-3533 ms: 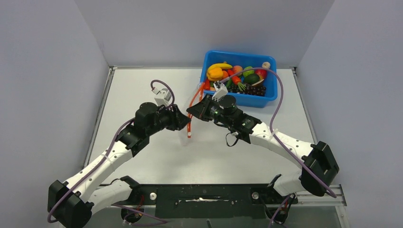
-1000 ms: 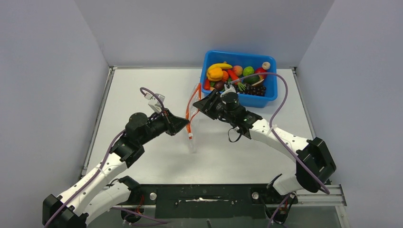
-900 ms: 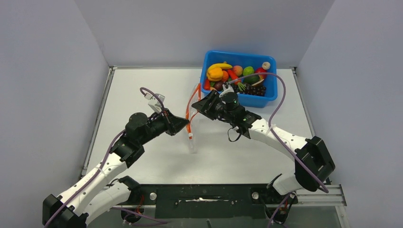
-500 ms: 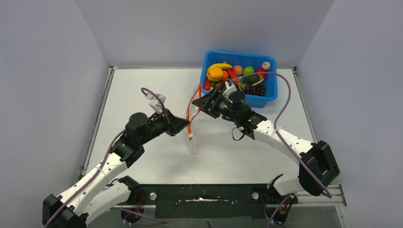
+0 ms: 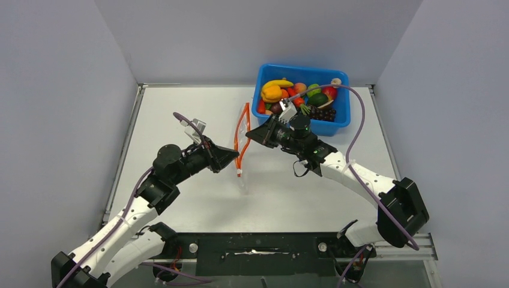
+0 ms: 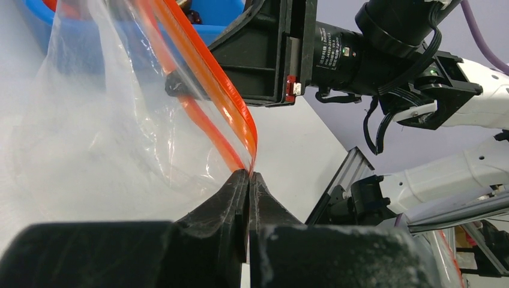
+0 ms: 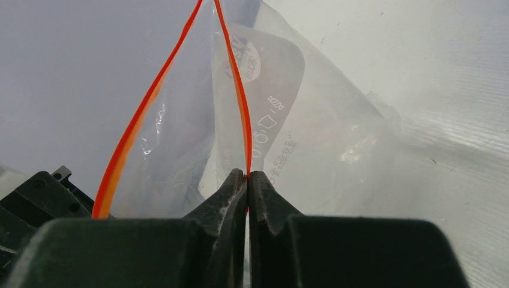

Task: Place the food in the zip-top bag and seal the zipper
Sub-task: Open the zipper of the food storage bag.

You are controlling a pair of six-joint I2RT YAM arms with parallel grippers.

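Observation:
The clear zip-top bag (image 5: 242,157) hangs between my two grippers above the table's middle, its mouth spread into a narrow loop. Its orange-red zipper (image 5: 238,137) splits into two strips. My left gripper (image 5: 235,158) is shut on one strip (image 6: 239,117), pinched at the fingertips (image 6: 249,174). My right gripper (image 5: 248,137) is shut on the other strip (image 7: 242,114), with the bag's film (image 7: 312,126) beyond it. The food lies in the blue bin (image 5: 343,117): yellow-orange pepper (image 5: 272,92), peach (image 5: 299,87), green fruit (image 5: 313,90), red apple (image 5: 329,92). I see no food in the bag.
The blue bin stands at the table's back right, just behind the right wrist. Purple cables (image 5: 355,114) arc over the bin and along both arms. Grey walls close in the table on three sides.
The right gripper's jaws, open half a second ago, have closed on a zipper strip. The bag's mouth has spread wider. The left arm has drawn back slightly.

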